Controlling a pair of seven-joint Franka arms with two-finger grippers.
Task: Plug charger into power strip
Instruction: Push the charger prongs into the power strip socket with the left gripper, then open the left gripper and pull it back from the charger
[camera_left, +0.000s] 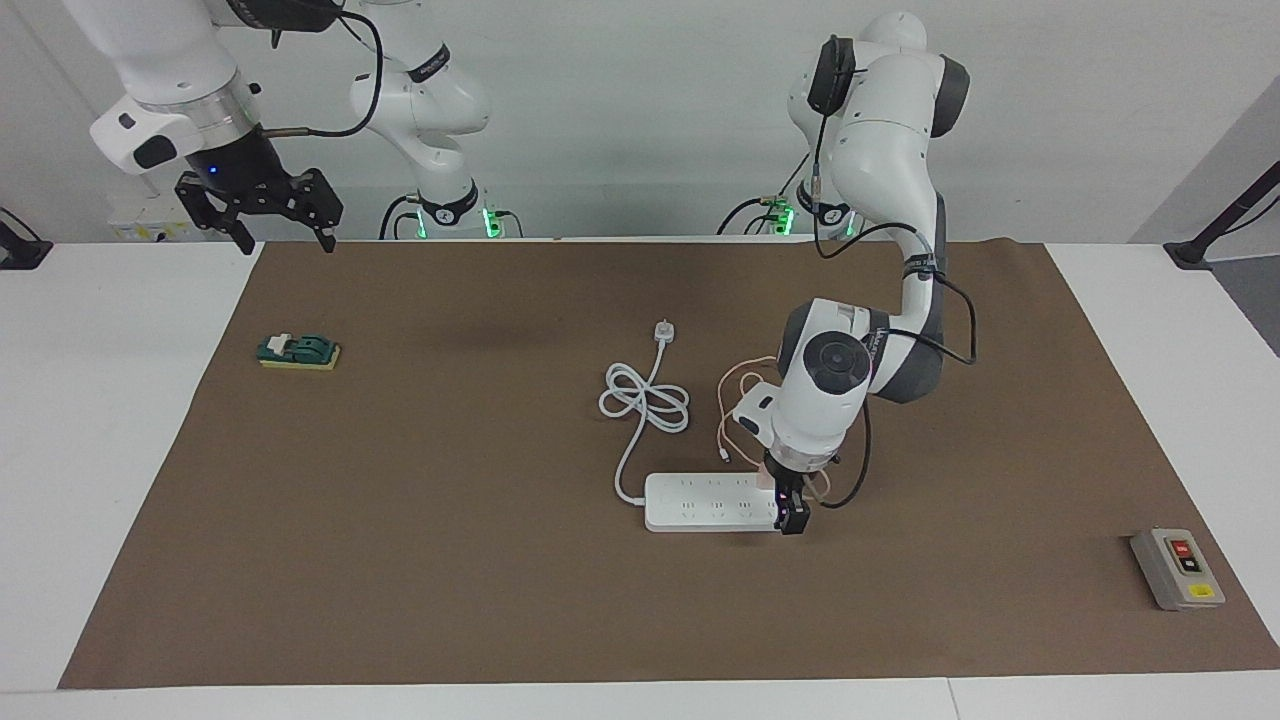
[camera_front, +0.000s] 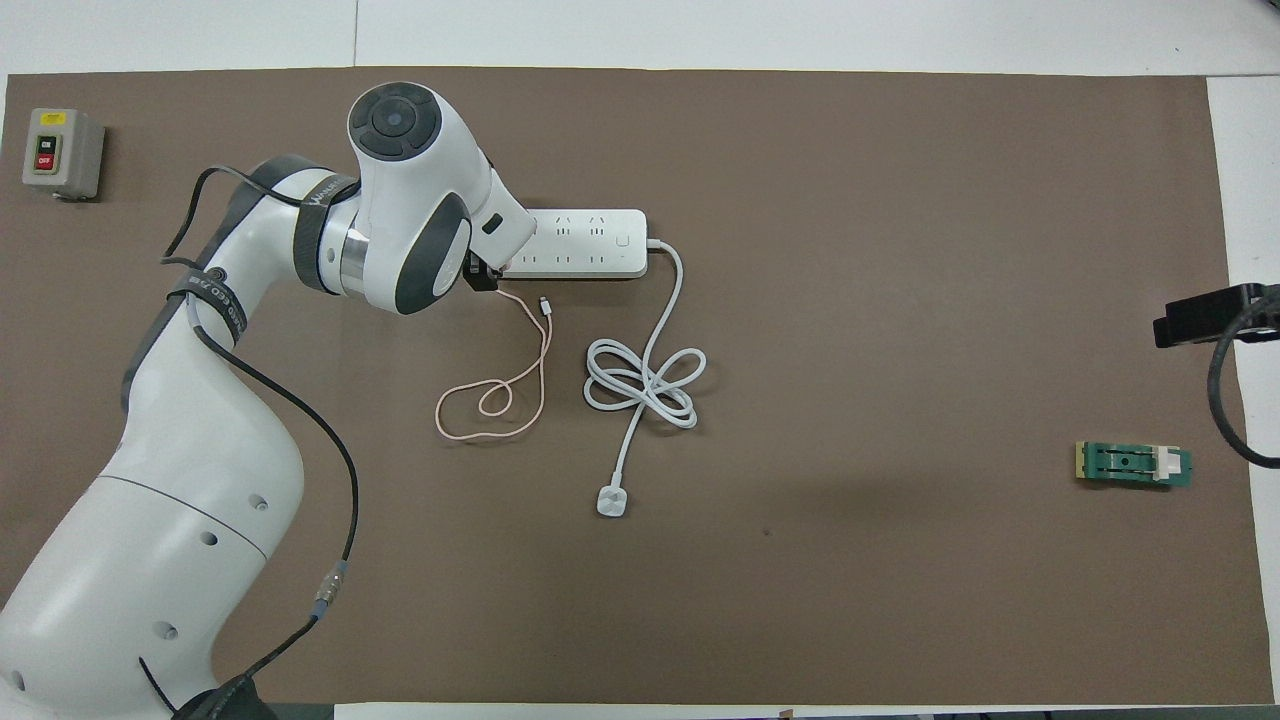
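Left gripper (camera_left: 791, 516) sitting low at power strip (camera_left: 700, 503) end, fingers apart, gripping nothing; charger (camera_left: 767, 478) seemingly plugged in just beside it. Right gripper (camera_left: 262, 210) waiting spread wide, empty.
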